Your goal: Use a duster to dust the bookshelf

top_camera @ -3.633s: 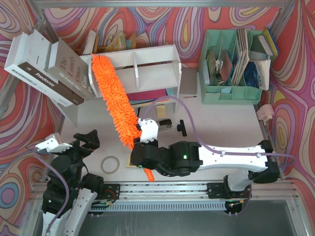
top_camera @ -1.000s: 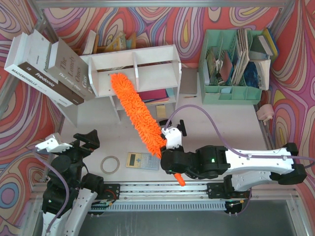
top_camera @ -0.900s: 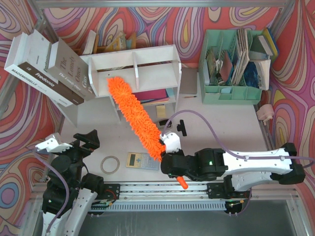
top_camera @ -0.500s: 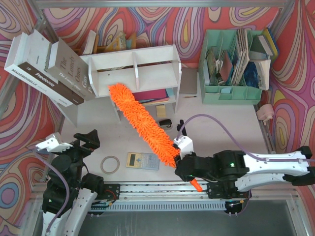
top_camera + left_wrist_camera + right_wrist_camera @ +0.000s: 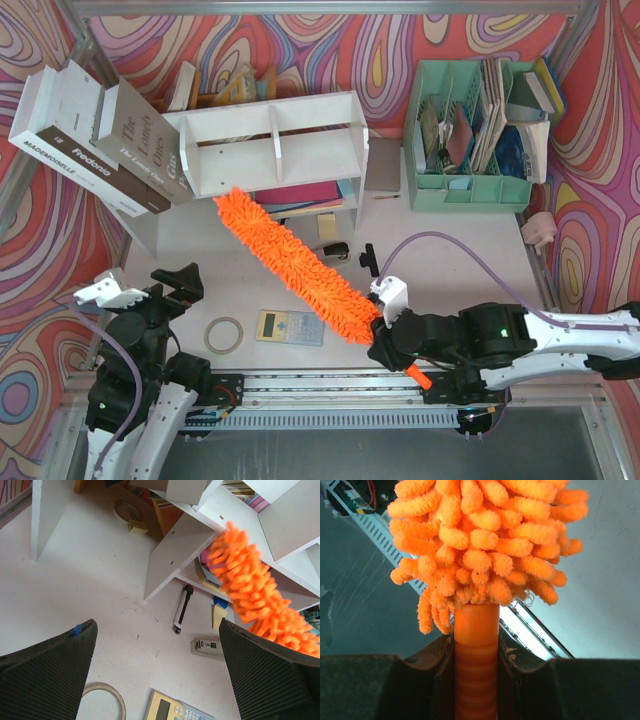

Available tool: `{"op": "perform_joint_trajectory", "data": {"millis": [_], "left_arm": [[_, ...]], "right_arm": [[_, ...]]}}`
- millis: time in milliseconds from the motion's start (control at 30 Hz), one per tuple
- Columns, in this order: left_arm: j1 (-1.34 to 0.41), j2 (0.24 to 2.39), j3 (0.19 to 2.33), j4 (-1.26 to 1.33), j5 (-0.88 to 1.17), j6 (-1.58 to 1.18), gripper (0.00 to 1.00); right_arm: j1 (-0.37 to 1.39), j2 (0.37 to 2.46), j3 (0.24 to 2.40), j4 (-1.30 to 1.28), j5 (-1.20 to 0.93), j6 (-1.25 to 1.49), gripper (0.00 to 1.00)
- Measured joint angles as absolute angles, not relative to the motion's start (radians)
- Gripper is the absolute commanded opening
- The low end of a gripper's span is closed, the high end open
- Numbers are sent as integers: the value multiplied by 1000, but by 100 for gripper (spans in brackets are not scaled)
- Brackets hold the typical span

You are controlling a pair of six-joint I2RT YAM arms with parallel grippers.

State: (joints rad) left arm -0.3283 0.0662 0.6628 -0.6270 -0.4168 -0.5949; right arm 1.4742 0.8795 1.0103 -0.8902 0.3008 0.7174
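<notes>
Duster (image 5: 290, 266) pulled back from bookshelf (image 5: 300, 115), right fingers (image 5: 380, 687) gripping.

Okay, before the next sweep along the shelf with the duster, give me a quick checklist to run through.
1. Grip: right gripper shut on the duster by its handle: ok.
2. Left gripper open, empty and off to the side of the sweep: ok.
3. Duster tip at the bookshelf, near the lower tier's left front; whether it is touching: cannot tell.
4. Leaning books at the shelf's left end are close to the tip and might get nudged: not ok.
5. Calculator lies beside the head on the table; height clearance: cannot tell.
</notes>
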Motion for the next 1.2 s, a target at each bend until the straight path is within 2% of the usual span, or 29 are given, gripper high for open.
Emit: {"op": "perform_joint_trajectory", "data": {"millis": [333, 667, 933, 1200], "left_arm": [[-328, 81, 663, -627, -416, -595, 98], [-328, 84, 663, -627, -416, -595, 98], [-327, 84, 663, -627, -416, -595, 98], [-327, 84, 663, -627, -416, -595, 98]], "right_arm": [[1474, 845, 1005, -958, 318, 719, 0], [1474, 850, 991, -941, 434, 760, 0], [1474, 978, 974, -827, 492, 778, 0], [1474, 1037, 925, -591, 531, 781, 0]]}}
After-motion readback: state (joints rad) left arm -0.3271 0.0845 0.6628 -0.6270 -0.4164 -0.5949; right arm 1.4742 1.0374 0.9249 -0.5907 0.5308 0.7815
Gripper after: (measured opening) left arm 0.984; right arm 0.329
